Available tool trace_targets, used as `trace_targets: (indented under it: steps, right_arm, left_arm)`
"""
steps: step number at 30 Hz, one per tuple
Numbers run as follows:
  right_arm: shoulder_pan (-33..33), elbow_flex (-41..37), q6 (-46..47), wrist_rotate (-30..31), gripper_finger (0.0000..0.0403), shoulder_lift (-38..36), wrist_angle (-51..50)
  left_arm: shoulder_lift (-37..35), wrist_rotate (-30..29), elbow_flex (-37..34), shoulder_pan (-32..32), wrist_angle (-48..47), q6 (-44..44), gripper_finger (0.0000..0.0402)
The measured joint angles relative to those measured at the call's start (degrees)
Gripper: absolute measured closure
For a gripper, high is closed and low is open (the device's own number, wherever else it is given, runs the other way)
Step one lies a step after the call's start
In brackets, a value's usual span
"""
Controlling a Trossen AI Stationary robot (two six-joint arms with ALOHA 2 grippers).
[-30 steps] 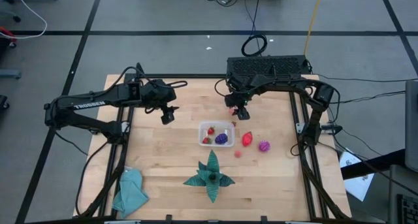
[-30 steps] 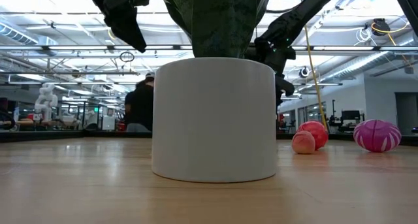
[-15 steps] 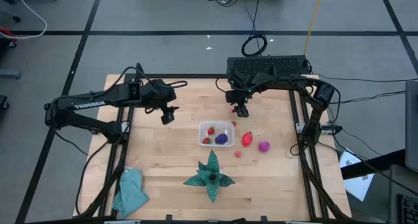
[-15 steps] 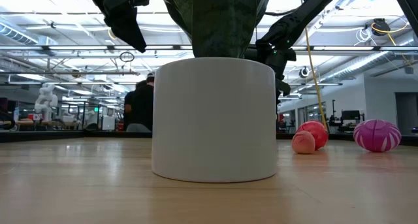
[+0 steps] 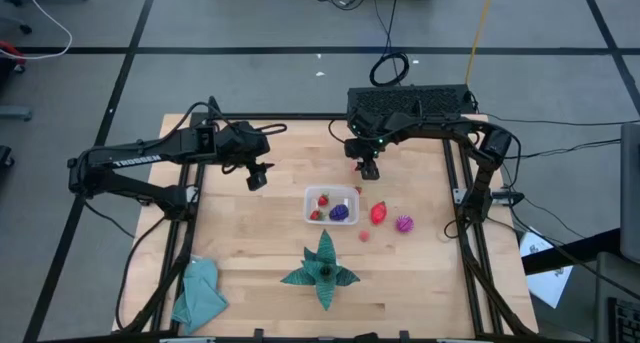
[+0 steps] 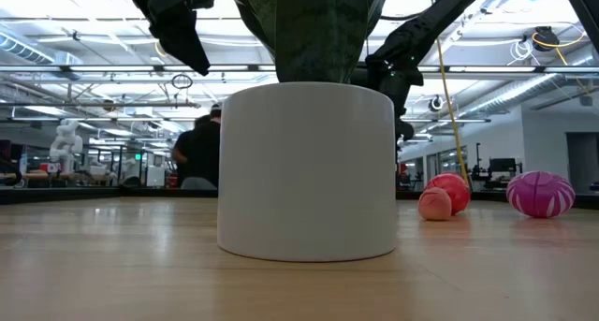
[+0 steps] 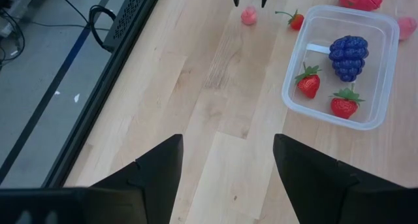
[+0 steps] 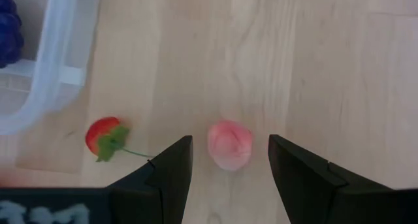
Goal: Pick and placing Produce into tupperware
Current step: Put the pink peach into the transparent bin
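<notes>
The clear tupperware [image 5: 332, 205] [image 7: 339, 67] stands mid-table and holds two strawberries and a blue grape bunch [image 7: 348, 53]. My right gripper [image 5: 368, 169] [image 8: 230, 140] hangs open just beyond its far right corner. Its fingers stand either side of a small pink fruit [image 8: 230, 144] on the wood, without touching it. A small strawberry [image 8: 104, 138] lies beside that fruit, by the container's corner. A red fruit [image 5: 378, 213], a magenta spiky ball [image 5: 404, 223] and another small pink fruit [image 5: 365, 235] lie to the tupperware's right. My left gripper [image 5: 258, 175] [image 7: 228, 139] waits open, raised, to the container's far left.
A dark-green leafy plant [image 5: 322, 271] in a white pot [image 6: 307, 171] stands near the front edge and hides much of the low view. A teal cloth [image 5: 198, 291] lies at the front left corner. Bare wood lies between the two grippers. A person stands in the room behind.
My right gripper has turned slightly at the wrist while staying over the small pink fruit. Its fingers keep the same gap. The produce and the tupperware lie where they were.
</notes>
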Motion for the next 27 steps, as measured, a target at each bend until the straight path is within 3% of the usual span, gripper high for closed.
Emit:
trace_targets:
  steps: [27]
  right_arm:
    - [-0.07, 0.04, 2.29, 0.11, 0.0203, 0.00, -1.25]
  left_arm:
    - [0.00, 0.00, 0.02, 0.00, 0.00, -0.16, 0.0158]
